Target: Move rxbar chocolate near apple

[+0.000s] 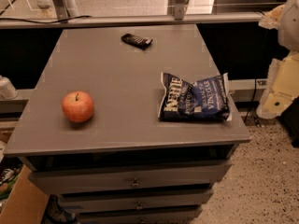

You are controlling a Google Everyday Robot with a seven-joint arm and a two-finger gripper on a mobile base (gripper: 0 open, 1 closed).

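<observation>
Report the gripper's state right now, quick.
Gripper, at the upper right edge of the view, off the table: fully open. It is not holding the rxbar chocolate, which lies on the table.

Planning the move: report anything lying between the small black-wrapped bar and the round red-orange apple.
Nothing visible. Bare grey tabletop separates the rxbar chocolate, at the far edge, from the apple, front left. The dark blue chip bag lies off to the right. The gripper is at the right edge of the view, off the table.
</observation>
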